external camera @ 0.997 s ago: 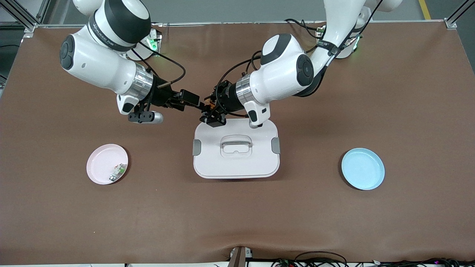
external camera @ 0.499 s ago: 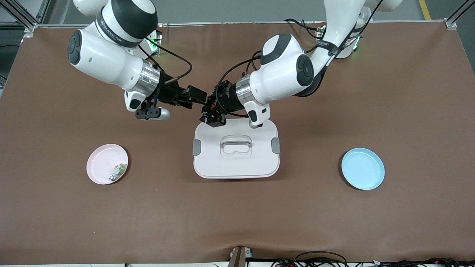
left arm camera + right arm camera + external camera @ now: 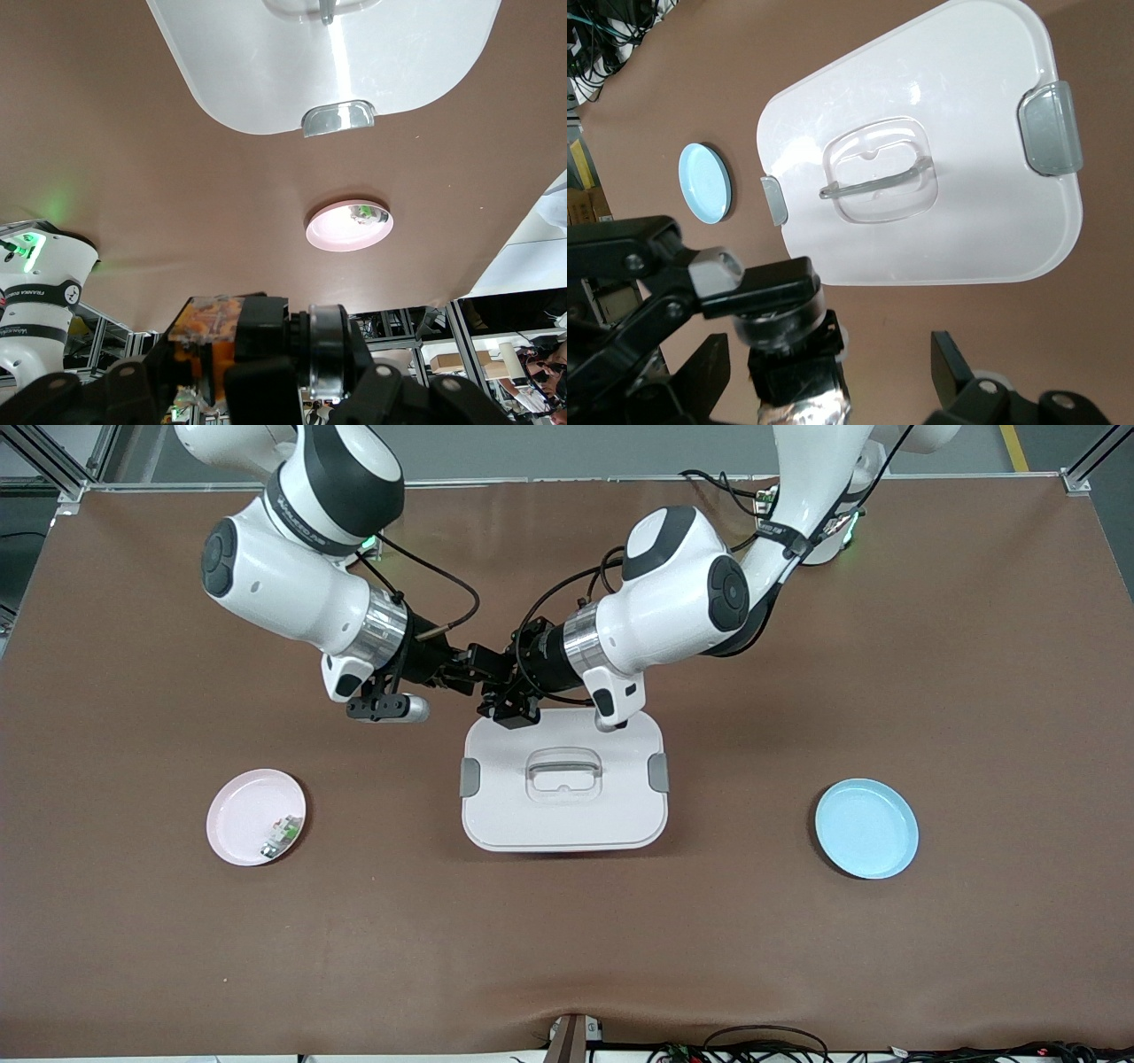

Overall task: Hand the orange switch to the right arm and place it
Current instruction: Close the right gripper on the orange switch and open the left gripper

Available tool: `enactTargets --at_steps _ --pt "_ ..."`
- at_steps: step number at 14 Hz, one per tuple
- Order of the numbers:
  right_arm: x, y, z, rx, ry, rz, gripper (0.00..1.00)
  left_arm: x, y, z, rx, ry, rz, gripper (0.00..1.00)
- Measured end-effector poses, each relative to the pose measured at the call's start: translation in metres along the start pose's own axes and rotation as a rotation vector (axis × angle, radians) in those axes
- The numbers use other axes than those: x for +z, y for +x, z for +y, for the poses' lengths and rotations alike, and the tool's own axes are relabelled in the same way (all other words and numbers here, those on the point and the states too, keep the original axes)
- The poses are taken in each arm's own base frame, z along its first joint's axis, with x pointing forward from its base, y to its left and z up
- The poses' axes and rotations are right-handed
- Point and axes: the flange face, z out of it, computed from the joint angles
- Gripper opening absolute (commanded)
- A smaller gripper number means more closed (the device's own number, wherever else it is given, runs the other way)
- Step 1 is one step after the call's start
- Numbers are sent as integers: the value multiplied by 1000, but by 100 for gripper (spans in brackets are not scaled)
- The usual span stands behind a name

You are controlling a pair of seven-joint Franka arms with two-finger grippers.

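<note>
My left gripper (image 3: 501, 684) is shut on the orange switch and holds it in the air over the white box's edge on the robots' side. In the left wrist view the switch (image 3: 209, 343) shows an orange body, a black block and a silver ring in my left gripper (image 3: 252, 356). My right gripper (image 3: 469, 666) meets it from the right arm's end. In the right wrist view my right gripper (image 3: 833, 367) is open, one finger on each side of the switch (image 3: 793, 354), not touching it. In the front view the switch is hidden between the grippers.
A white lidded box (image 3: 567, 828) with a clear handle sits mid-table under the grippers. A pink plate (image 3: 237, 808) holding a small white-and-green part (image 3: 282, 834) lies toward the right arm's end. A blue plate (image 3: 866, 828) lies toward the left arm's end.
The right arm has moved toward the left gripper, and its open fingers now stand on both sides of the switch. The left arm has stayed still.
</note>
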Motion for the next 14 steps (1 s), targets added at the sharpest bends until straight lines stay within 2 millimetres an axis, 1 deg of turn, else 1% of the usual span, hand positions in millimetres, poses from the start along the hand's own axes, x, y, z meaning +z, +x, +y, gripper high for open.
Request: enactTargets --at_steps 2,3,5,6,8,9,10,11,14 --pt "1 1 0 1 -1 0 100 0 0 0 0 0 0 50" --pt "0 1 0 1 0 1 98 0 0 0 0 0 0 50" --pt "0 1 0 0 0 1 86 0 1 0 12 -1 13 50" --pt "0 1 0 0 1 2 76 0 1 0 15 -1 17 50" --pt "0 1 0 0 1 2 51 0 1 0 17 0 19 50" --pt "-1 1 -1 -1 2 3 34 0 1 0 17 1 19 50" --pt "-2 1 -2 -3 5 4 14 1 1 -1 17 5 21 50" --pt "-3 0 -5 -8 8 5 0 3 2 -1 16 9 21 50" --pt "-4 -1 -7 1 12 5 0 4 2 -2 16 10 21 50"
